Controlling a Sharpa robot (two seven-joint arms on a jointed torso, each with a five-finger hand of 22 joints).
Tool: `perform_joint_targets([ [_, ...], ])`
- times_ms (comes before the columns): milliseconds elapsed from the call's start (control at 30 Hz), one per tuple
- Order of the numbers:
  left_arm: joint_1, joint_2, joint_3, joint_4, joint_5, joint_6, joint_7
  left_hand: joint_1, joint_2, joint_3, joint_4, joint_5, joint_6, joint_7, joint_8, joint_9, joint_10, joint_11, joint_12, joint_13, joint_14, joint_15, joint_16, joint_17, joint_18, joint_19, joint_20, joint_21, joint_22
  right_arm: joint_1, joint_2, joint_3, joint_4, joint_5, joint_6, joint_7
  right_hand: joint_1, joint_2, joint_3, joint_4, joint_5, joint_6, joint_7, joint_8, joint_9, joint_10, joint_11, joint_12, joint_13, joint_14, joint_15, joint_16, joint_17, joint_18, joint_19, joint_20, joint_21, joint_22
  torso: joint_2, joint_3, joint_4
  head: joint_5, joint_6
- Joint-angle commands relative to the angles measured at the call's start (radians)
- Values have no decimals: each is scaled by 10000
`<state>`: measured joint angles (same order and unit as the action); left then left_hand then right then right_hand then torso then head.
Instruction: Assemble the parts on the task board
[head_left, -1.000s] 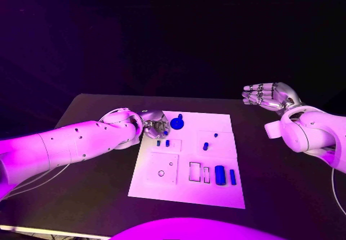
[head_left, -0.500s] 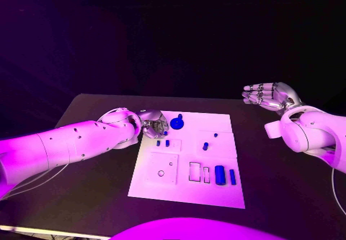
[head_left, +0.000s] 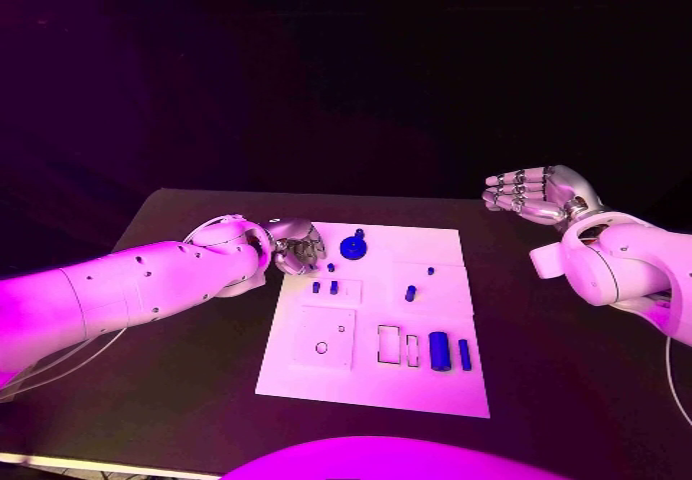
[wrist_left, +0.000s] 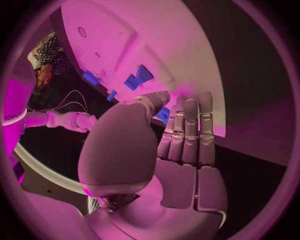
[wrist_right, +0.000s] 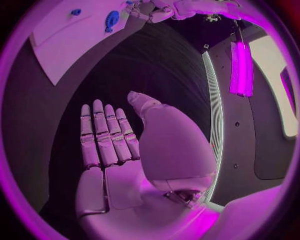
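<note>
Board (head_left: 368, 345) lies mid-frame on the table (head_left: 173, 360), parts (head_left: 438, 350) scattered across it: small, stiff, likely light, best pinched by their sides. Left hand (head_left: 296, 245) at the board's upper-left corner; the head and left wrist views show a blue piece (wrist_left: 164, 114) at its fingertips, grip uncertain. Right hand (head_left: 537, 193), upper right, spread, holding nothing.

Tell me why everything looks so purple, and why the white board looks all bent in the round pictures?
Head view: coloured light falls over the whole scene, tinting the white task board and both arms pink-purple, with darkness beyond the table. Left wrist view: the fisheye lens bends the board's straight edges into curves behind the left hand. Right wrist view: same bending, plus a bright glowing strip beside the right hand.
</note>
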<state>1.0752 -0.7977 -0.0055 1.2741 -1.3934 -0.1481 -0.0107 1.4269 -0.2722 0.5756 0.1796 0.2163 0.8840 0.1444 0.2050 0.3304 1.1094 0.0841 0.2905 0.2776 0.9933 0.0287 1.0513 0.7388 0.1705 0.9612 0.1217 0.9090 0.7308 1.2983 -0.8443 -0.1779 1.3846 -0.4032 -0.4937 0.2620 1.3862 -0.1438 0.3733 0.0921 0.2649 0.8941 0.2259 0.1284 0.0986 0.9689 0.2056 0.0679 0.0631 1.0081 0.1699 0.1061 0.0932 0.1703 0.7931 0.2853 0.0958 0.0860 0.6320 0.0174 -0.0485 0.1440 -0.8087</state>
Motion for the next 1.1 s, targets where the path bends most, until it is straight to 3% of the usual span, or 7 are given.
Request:
perform_joint_targets([
  [33,44,-112,93,-87,761,-381,180,221,58,-20,-27,52,300,64,182,34,-54,3,85,65,-63,-40,60,15,140,41,23,-46,-9,-8,-1,3,-8,-1346,679,-195,154,-40,206,-150,-10,182,255,75,17,305,-96,85,12,334,-116,164,70,147,270,-55,138,37,-9,3,-4,15,19],
  [167,90,-289,244,-154,2373,-963,524,588,205,219,-266,81,712,157,472,81,-31,81,187,157,-143,-15,-105,-98,133,23,-1,62,76,-25,9,3,-1,-2518,1194,-483,167,-235,815,-341,-15,604,73,219,79,974,-347,214,13,1156,-421,560,345,160,932,-327,498,139,-32,0,-10,-3,32],
  [400,166,-686,351,200,6768,-1738,1486,351,122,177,-162,43,471,327,466,4,-219,220,159,112,-89,100,-328,-314,125,-96,95,38,85,-120,73,3,41,-5111,1919,-1219,222,-369,1201,-705,-60,1163,-245,450,285,2066,-755,316,30,2538,-1004,1327,1086,134,2126,-949,1383,557,-55,-38,-10,-154,74],
  [600,170,-966,369,787,9974,-1477,2545,77,88,35,23,57,284,403,529,-39,-435,310,77,-16,-180,196,-646,-577,132,-235,201,-248,-96,-217,126,4,109,-7122,2110,-1955,159,-313,759,-988,-66,1411,-442,471,420,2571,-987,181,34,3629,-1389,2074,1885,98,2857,-1419,2538,1290,-67,-90,-5,-367,68],
  [833,148,-1232,372,1487,11891,-814,3345,-140,84,-273,204,67,104,429,691,-63,-708,391,-109,-291,-433,302,-1235,-994,142,-365,312,-905,-554,-351,278,4,272,-9031,1896,-2660,-63,-392,554,-1162,-30,1562,-518,270,542,2584,-1082,-23,31,4418,-1575,3459,3336,58,2918,-1819,4341,2663,-59,-76,-19,-684,98],
  [933,132,-1295,371,1759,12289,-496,3545,-151,112,-808,419,65,-295,443,715,-234,-880,490,-648,-901,-714,455,-2769,-1894,138,-517,456,-2254,-1523,-399,449,4,303,-9661,1818,-2998,-297,-581,573,-1102,-34,1525,-529,144,587,2062,-1039,-53,15,4621,-1552,4413,4076,89,2971,-1846,4954,3156,-55,-67,-9,-891,126],
  [1100,115,-1325,370,2049,12583,-225,3712,46,269,-1418,680,67,-441,305,574,-468,-783,711,-1320,-1512,-969,791,-5190,-2905,86,-933,813,-4255,-2940,-494,736,3,232,-10215,1853,-3310,-461,-724,564,-976,-28,1469,-571,39,677,1708,-1014,3,50,4767,-1546,6054,5094,115,3302,-1837,5516,3604,-56,-61,-8,-979,136],
])
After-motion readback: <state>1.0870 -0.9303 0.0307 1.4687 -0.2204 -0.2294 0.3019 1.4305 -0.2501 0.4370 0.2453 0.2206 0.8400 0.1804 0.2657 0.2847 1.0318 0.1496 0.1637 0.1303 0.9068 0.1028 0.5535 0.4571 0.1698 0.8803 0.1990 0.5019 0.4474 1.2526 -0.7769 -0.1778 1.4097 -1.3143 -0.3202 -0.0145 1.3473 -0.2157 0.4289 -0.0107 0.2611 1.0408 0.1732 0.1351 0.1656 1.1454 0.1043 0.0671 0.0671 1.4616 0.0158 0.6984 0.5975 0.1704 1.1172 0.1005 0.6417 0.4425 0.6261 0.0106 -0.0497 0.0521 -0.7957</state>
